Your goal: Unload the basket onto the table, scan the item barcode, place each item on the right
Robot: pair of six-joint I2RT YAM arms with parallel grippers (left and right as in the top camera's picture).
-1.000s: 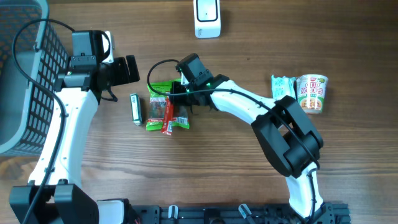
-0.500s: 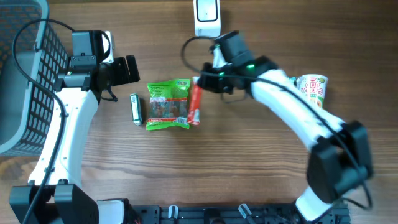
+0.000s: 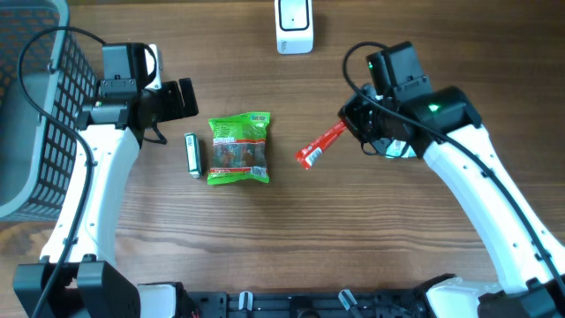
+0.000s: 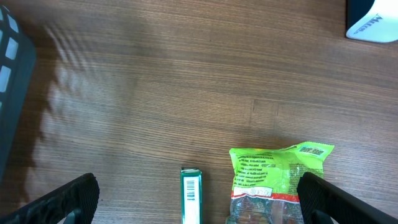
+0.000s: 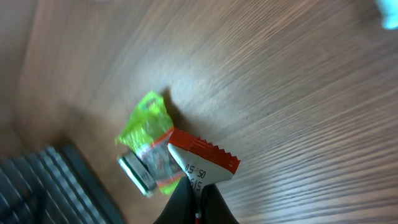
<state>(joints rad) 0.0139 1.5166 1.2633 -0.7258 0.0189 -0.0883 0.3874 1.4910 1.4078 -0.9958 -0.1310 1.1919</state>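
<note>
You are working over a wooden table (image 3: pixel 353 247), with a dark mesh basket (image 3: pixel 35 124) standing at its left edge, beside your left arm. The white scanner (image 3: pixel 294 25) sits at the far edge of the table, near the middle.

Between the two arms a green snack bag (image 3: pixel 238 148) lies flat on the table. A small green-and-white box (image 3: pixel 192 155) lies just beside it on the basket side, with a barcode showing on its upper face in the left wrist view.

The red packet (image 3: pixel 320 146) is the thing in play. Your right gripper (image 3: pixel 349 126) is clamped shut on one end of it, and the packet sticks out from the fingertips toward the green snack bag, slanting, with a clear gap between the two. In the right wrist view the red packet (image 5: pixel 202 163) stands up out of the closed jaws, its crimped edge farthest from the gripper and printed digits on a white panel facing the camera. It is well apart from the white scanner, nearer to you and toward the right arm's side. Its free end is held clear of the table.

Your left gripper (image 3: pixel 177 99) hangs with its jaws spread wide and holding nothing, on the far side of the small green-and-white box and close to the basket.
</note>
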